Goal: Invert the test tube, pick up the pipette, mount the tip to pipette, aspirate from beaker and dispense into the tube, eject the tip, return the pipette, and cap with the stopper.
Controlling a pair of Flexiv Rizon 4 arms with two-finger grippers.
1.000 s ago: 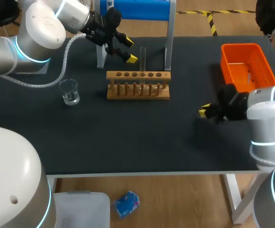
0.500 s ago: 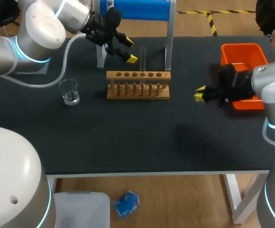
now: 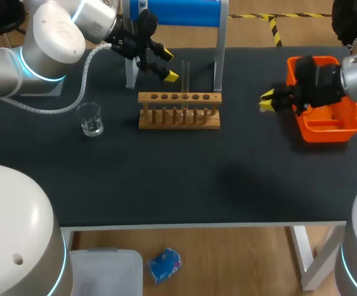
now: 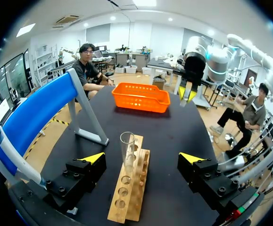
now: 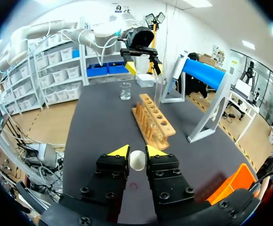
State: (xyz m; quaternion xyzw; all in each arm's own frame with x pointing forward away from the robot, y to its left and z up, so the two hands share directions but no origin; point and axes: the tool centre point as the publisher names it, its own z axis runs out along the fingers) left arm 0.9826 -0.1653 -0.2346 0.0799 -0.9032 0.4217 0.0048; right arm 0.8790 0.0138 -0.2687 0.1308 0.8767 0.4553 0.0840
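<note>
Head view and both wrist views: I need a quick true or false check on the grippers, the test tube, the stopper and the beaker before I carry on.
1. The right gripper is shut on the white stopper. True.
2. The test tube lies flat on the table. False: it stands upright in the wooden rack.
3. The left gripper is shut on the test tube. False: it is open, with its fingers wide apart on either side of the tube and not touching it.
4. The beaker stands on the table beside the rack, apart from it. True.
</note>
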